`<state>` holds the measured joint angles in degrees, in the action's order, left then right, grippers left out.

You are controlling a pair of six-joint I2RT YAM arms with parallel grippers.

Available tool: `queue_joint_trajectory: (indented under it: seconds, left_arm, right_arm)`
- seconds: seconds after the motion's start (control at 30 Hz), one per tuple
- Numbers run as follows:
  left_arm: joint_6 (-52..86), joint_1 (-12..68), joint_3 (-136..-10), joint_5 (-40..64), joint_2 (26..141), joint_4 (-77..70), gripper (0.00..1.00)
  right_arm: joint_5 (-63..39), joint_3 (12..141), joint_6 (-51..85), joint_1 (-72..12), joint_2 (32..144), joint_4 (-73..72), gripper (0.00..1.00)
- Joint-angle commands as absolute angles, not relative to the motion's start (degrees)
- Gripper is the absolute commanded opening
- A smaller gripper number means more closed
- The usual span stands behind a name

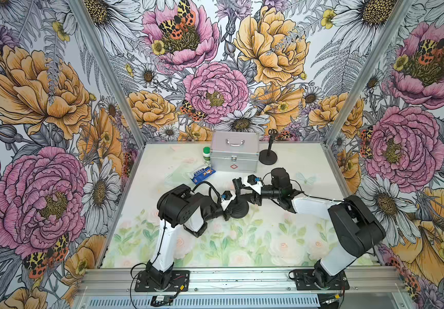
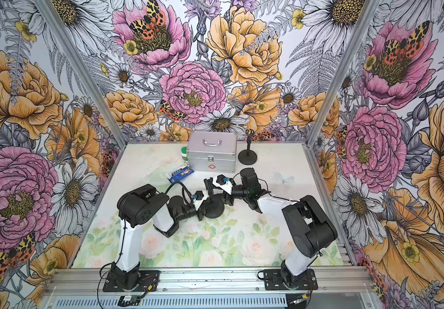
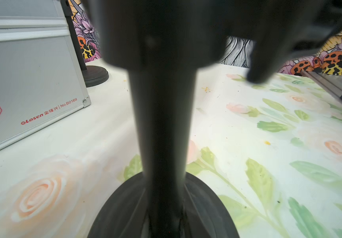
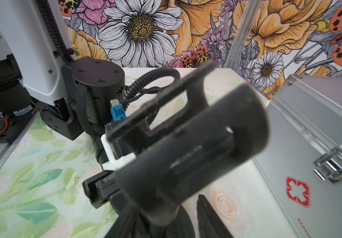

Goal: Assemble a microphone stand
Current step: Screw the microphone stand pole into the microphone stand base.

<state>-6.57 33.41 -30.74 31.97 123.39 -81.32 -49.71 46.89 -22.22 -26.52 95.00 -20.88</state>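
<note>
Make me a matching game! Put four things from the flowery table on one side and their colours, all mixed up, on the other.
Things:
1. case with a handle
2. bottle cap
3. flat packet
4. near stand

Colours:
A. black
B. mostly blue
C. silver
D. green

Pairs: 1-C, 2-D, 3-B, 4-A

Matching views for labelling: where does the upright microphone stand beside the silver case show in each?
In a top view: microphone stand right of silver case, at the table's back.
In a top view: same place.
Left wrist: just past the case's corner.
Right wrist: not in it.
Shared landmark: the silver case.
</note>
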Motion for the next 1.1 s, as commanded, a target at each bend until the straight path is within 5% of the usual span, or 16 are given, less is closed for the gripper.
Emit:
queue_joint_trajectory:
  seconds: [0.0,0.13,0.4,0.5,0.63,0.73,0.9,0.97,1.07]
  left_arm:
    - [-7.38,33.75,-30.83,33.36,123.83,-80.87,0.22]
    - [-7.29,33.77,-31.53,33.7,124.8,-80.88,0.22]
    - [-6.66,33.49,-32.17,33.6,125.31,-80.87,0.22]
    - [-6.64,33.5,-31.99,33.64,125.46,-80.93,0.22]
    - [-6.59,33.51,-32.09,33.14,125.18,-80.93,0.22]
    - [-6.53,33.49,-32.24,33.35,125.58,-80.95,0.22]
    - [-6.3,33.31,-32.02,33.32,125.51,-80.9,0.22]
    - [-6.36,33.4,-32.16,33.49,125.85,-80.92,0.22]
    - [-6.55,33.24,-32.09,33.12,125.57,-80.88,0.22]
  right_arm:
    - [-54.89,50.46,-25.27,-25.88,96.94,-14.67,0.46]
    - [-58.34,55.14,-27.84,-25.59,99.36,-7.98,0.41]
    - [-47.34,53.92,-25.21,-26.38,99.1,-8.12,0.03]
    - [-31.42,46.04,-12.58,-29.14,96.48,-23.72,0.0]
    - [11.32,33.55,6.51,-39.4,94.39,-41.95,0.0]
    - [21.41,33.45,11.33,-45.93,98.15,-43.3,0.0]
    - [13.7,33.86,6.66,-46.61,99.23,-47.09,0.02]
    - [2.73,33.65,1.09,-44.36,97.65,-47.12,0.21]
    - [-22.59,34.66,-3.33,-37.85,96.66,-45.15,0.33]
